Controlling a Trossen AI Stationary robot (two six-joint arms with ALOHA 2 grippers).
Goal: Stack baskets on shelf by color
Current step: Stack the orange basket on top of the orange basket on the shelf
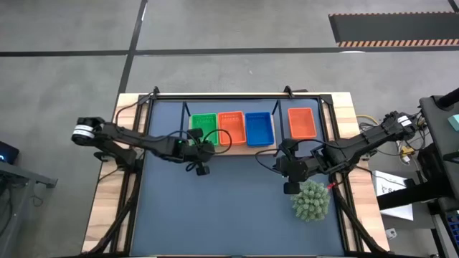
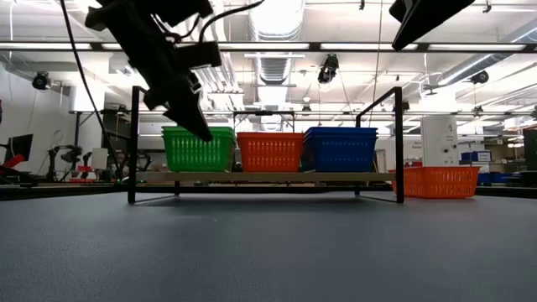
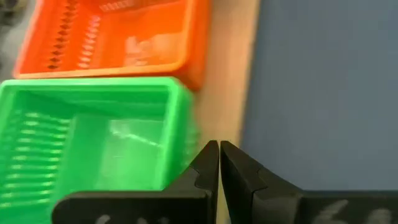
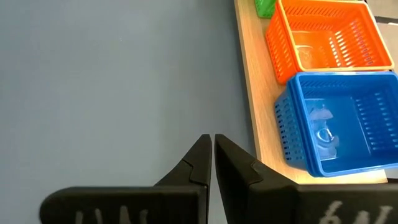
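Note:
Baskets stand side by side on their bases on the light-wood shelf (image 1: 244, 148): two stacked green (image 1: 203, 126) ones, one orange-red (image 1: 231, 127) and two stacked blue (image 1: 259, 127) ones. A second orange-red basket (image 1: 302, 122) sits on the dark-blue mat just right of the shelf. My left gripper (image 3: 219, 144) is shut and holds nothing. It hovers over the shelf's near edge by the green baskets (image 3: 93, 137), tilted downward (image 2: 201, 132). My right gripper (image 4: 212, 137) is also shut with nothing in it, raised above the mat near the shelf's right end (image 1: 280, 160), beside the blue baskets (image 4: 339, 124).
A round spiky green plant ball (image 1: 310, 201) lies on the mat near the right arm. The thin black wire frame (image 2: 132, 143) rises at the shelf's ends. Bare mat (image 1: 229, 215) stretches from the shelf to the table's near edge.

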